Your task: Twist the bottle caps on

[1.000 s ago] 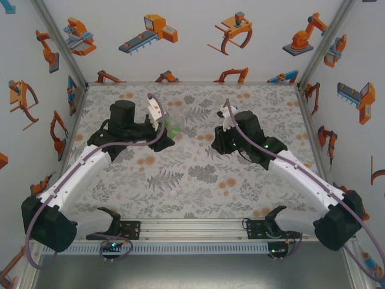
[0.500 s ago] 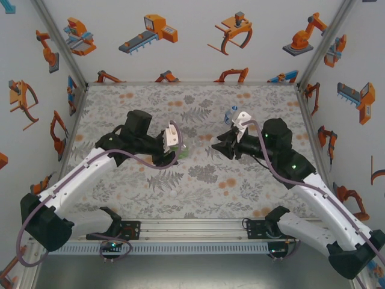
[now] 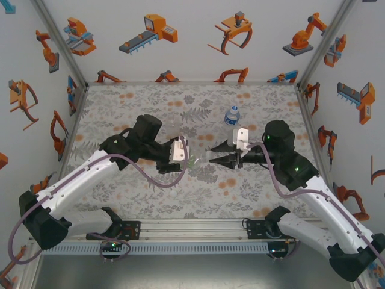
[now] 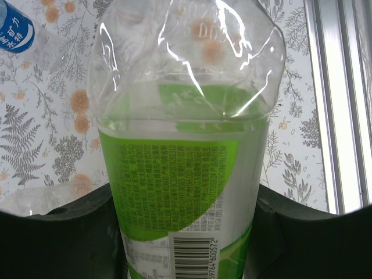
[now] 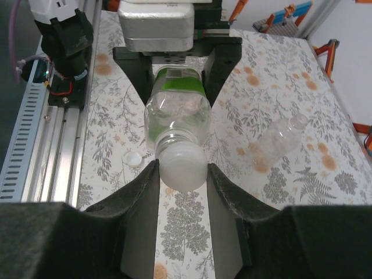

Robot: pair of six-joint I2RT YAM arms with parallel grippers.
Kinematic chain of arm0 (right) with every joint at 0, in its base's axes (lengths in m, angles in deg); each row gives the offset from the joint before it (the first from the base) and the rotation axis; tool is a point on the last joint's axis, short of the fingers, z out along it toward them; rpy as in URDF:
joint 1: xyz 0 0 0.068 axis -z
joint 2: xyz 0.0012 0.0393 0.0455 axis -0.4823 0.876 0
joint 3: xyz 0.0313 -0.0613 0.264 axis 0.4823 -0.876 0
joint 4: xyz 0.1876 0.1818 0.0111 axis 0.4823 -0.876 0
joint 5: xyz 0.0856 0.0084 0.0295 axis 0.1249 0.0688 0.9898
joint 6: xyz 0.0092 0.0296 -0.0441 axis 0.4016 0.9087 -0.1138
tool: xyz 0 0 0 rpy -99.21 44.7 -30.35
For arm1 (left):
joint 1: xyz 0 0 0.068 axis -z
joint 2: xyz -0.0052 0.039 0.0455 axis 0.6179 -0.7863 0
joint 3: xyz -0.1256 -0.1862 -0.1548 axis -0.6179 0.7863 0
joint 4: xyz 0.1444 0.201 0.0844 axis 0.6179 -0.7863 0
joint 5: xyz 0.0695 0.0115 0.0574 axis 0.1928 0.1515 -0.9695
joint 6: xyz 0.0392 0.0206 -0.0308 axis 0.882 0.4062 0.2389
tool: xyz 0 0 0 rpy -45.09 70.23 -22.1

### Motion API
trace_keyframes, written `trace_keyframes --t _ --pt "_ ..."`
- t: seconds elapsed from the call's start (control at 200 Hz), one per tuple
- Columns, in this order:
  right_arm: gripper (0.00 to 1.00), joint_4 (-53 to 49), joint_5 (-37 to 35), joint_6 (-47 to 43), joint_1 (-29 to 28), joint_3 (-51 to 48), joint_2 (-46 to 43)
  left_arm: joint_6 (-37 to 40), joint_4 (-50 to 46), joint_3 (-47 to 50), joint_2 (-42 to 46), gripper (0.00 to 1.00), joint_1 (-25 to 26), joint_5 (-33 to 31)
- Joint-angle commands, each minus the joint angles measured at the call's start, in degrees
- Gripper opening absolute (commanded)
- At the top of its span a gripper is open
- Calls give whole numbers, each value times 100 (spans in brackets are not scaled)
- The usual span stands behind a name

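Top external view: the floral table [image 3: 120,108] carries both arms, which reach inward so that their jaws face each other above its middle. The left gripper [image 5: 179,87] is clamped on the lower body of the green-label bottle [image 4: 180,174]. The bottle is held off the table, tilted neck end up, with its base back between the left jaws and its neck pointing straight into the right jaws. The right gripper [image 5: 182,174] is closed on a white cap [image 5: 182,165], with one finger against each side of it. The cap sits over the mouth of the held bottle; how far it is threaded on I cannot tell.

The blue-label bottle [image 3: 232,115] stands upright on the table beyond the right jaws, towards the far edge and well apart from them. In the right wrist view the clear bottle [image 5: 279,142] stands upright on the table, off to the right of the right jaws and below them. A loose cap [image 5: 134,159] rests on the table just left of the right gripper's left finger in that view, lower than the held bottle and near the rail at the table's edge
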Motion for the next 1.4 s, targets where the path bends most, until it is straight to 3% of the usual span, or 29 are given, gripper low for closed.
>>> trace_keyframes --t 0.0,0.386,1.091,1.392 --pt "12 48 427 -247 -11 -132 -57 166 -111 -215 71 0 73 80" --pt "11 -335 531 -522 -11 -83 46 165 -76 -216 101 0 96 125" --pt "3 -107 425 -516 -20 30 85 198 -227 -249 -73 0 166 51" --pt "2 -547 505 -798 -29 280 277 250 -327 -327 -109 0 166 55"
